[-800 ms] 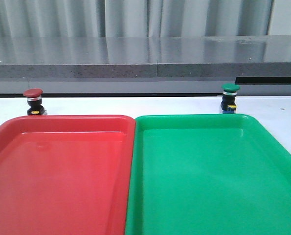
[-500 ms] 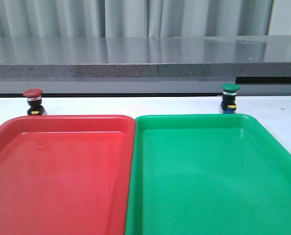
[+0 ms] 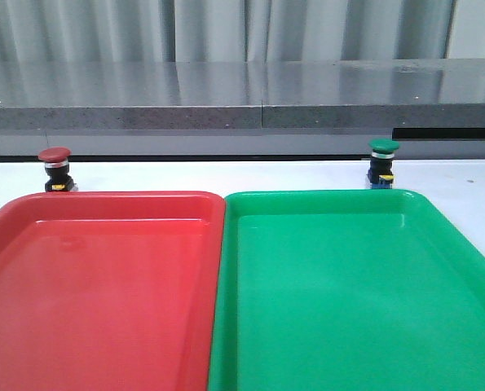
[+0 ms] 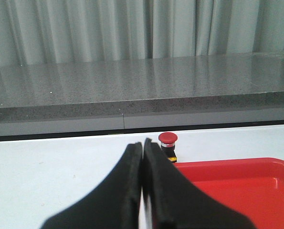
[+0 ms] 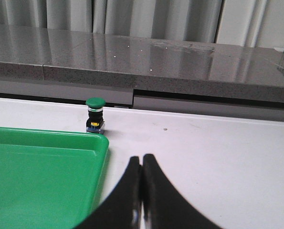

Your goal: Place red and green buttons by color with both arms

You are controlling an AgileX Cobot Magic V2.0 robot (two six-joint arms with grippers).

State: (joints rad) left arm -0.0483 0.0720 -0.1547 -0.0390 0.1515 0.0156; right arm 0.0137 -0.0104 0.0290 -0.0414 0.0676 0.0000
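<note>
Background: pale pleated curtains (image 3: pixel 226 28) behind a long grey speckled stone ledge (image 3: pixel 242 106) that runs along the far edge of the desk.

Surface: white desk (image 3: pixel 226 175), visible as a strip between the ledge and the trays and beside the trays in both wrist views.

Item 1: red tray (image 3: pixel 95 285), large and flat with a raised rim, on the left half of the desk near the front edge. Its right rim touches the left rim of item 2.

Item 2: green tray (image 3: pixel 356 285), same form, on the right half of the desk.

Item 3: red button (image 3: pixel 55 169), dark red mushroom cap on a black body with a yellow mark at the base. Upright on the desk, just beyond the far rim of the red tray near its far left corner, outside the tray.

Item 4: green button (image 3: pixel 383 163), green cap on a black body with a yellow and blue base. Upright on the desk, just beyond the far rim of the green tray toward its far right corner, outside the tray.

Item 5: left end effector (image 4: pixel 142 148), black, fingers pressed together, holding nothing, well short of the red button.

Item 6: right end effector (image 5: pixel 141 162), black, fingers pressed together, holding nothing, above bare desk beside the green tray, apart from the green button.
</note>
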